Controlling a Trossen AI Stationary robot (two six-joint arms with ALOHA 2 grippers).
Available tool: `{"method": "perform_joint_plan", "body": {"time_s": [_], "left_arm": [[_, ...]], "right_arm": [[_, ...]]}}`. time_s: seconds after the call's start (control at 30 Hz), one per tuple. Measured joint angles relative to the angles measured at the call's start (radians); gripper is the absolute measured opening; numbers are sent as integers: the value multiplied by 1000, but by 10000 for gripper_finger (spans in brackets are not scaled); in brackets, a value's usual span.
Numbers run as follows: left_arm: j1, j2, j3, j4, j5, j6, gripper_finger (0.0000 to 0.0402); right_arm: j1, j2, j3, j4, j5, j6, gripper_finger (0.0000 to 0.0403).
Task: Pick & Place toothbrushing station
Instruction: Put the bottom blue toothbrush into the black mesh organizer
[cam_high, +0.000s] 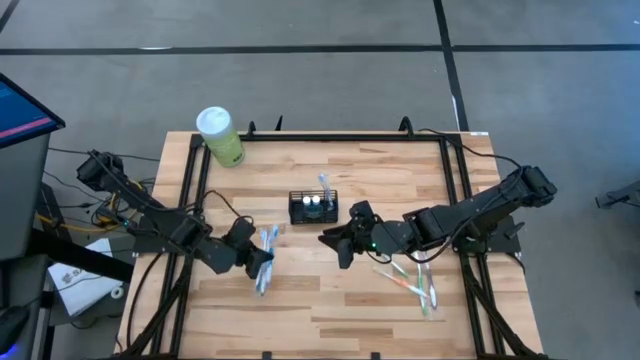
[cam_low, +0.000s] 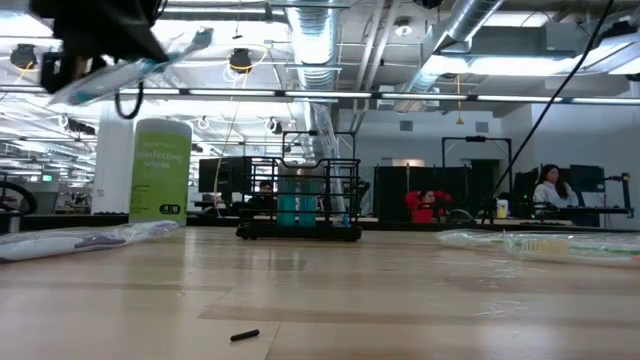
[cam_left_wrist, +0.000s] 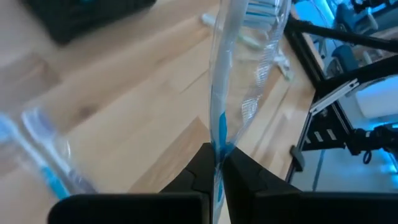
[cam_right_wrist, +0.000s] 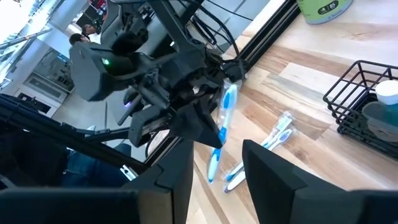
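Note:
The black wire-mesh caddy (cam_high: 313, 207) stands on its base at the table's middle, with some items inside; it also shows in the low view (cam_low: 300, 200). My left gripper (cam_high: 262, 258) is near-left of the caddy, well above the table, shut on a clear-wrapped blue toothbrush (cam_left_wrist: 219, 93). Other wrapped toothbrushes (cam_right_wrist: 277, 134) lie flat on the table below it. My right gripper (cam_high: 335, 245) is open and empty, near-right of the caddy; its own view (cam_right_wrist: 217, 171) looks toward the left gripper (cam_right_wrist: 202, 127). My left gripper pinches the wrapped toothbrush between its two fingers at the blue handle (cam_left_wrist: 218, 148), away from the bristle end (cam_left_wrist: 261, 9). The toothbrush runs on forward from the fingertips. It is lifted clear of the table, slightly tilted in the low view (cam_low: 130, 65).
A green canister with a white lid (cam_high: 219, 135) stands at the far left corner. Several wrapped toothbrushes (cam_high: 410, 285) lie at the near right. A small dark piece (cam_low: 245, 336) lies on the wood near the front. Black frame rails run along the table's sides.

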Motion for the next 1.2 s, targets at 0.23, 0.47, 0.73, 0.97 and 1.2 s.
{"method": "perform_joint_plan", "body": {"time_s": [0.23,0.47,0.73,0.97,1.2], "left_arm": [[77,0,35,125,12,199,6],[150,0,37,276,52,304,6],[183,0,37,439,149,423,6],[183,0,37,568,179,499,6],[183,0,37,637,207,534,6]], "right_arm": [[-5,0,0,0,0,-3,137],[-4,0,0,11,-1,-30,156],[-3,0,0,180,-36,-196,161],[-29,0,0,243,-132,-240,157],[-57,0,0,244,-241,-240,167]]}}
